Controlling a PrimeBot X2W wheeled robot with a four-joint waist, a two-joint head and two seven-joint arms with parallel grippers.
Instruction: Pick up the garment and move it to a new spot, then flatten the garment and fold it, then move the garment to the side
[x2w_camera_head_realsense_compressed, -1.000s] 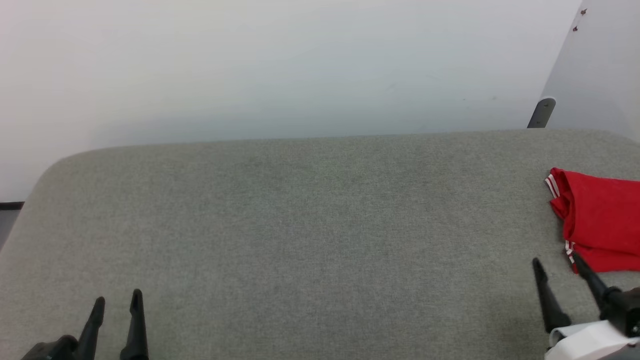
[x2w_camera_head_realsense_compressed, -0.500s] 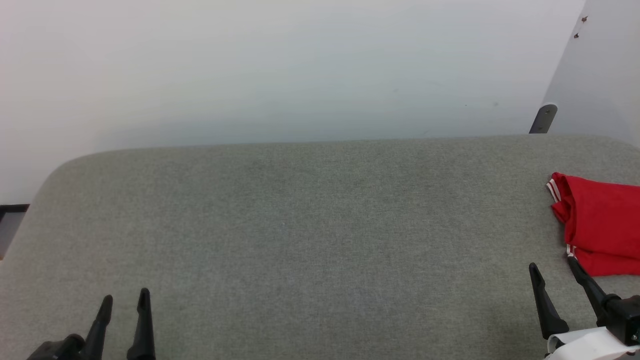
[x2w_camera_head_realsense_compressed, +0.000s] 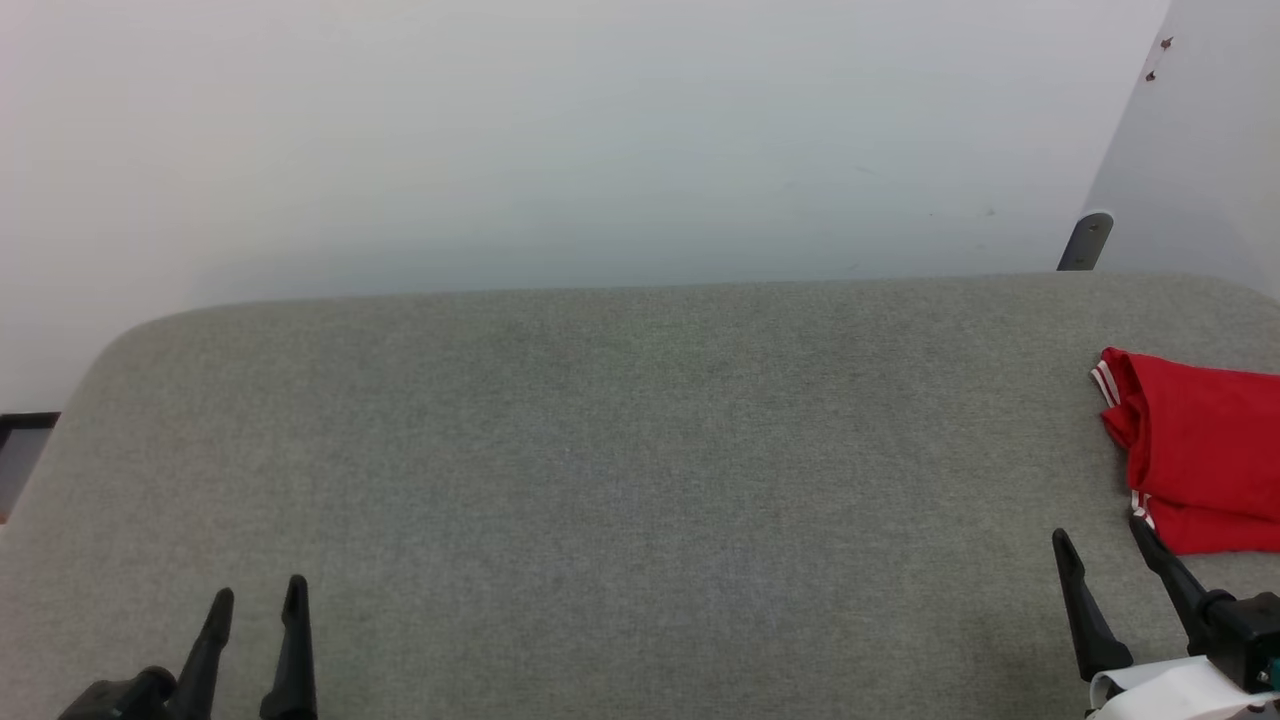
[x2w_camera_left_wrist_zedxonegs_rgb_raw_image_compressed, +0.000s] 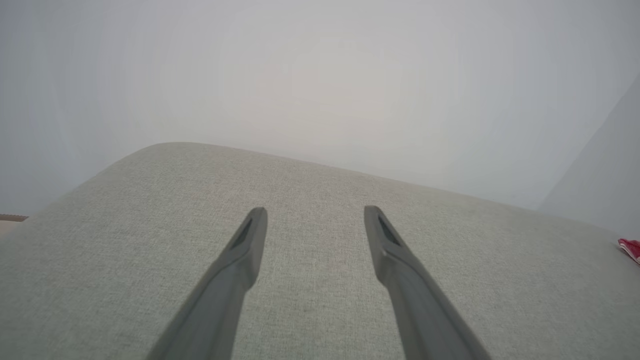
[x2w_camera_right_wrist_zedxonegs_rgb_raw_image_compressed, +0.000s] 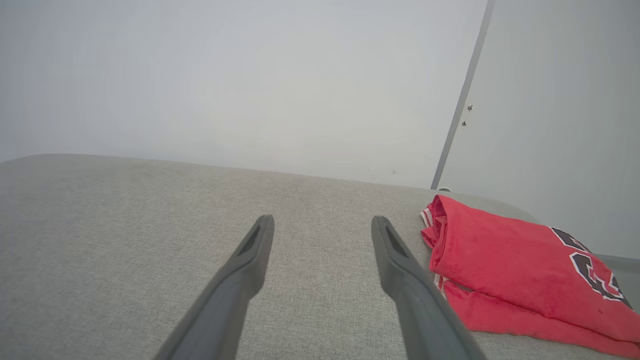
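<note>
Red jersey (x2w_camera_head_realsense_compressed: 1195, 450) lies folded in a compact stack at the far-right end of the grey upholstered bench (x2w_camera_head_realsense_compressed: 640, 450), partly cut off by the head view's right edge. Striped trim shows at its left fold, and black lettering shows on top in the right wrist view. This reads as fold done and jersey parked to the side, so the task looks at or near its end.

Right gripper (x2w_camera_head_realsense_compressed: 1098, 530) — jaws apart, holding nothing, fingers pointing away from the robot. Its right fingertip is just beside the jersey's near-left corner; can't tell if it touches.

Left gripper (x2w_camera_head_realsense_compressed: 259, 589) — near left, well apart from the jersey, jaws also apart and empty, well above the fabric.

Both arms look parked rather than reaching.
</note>
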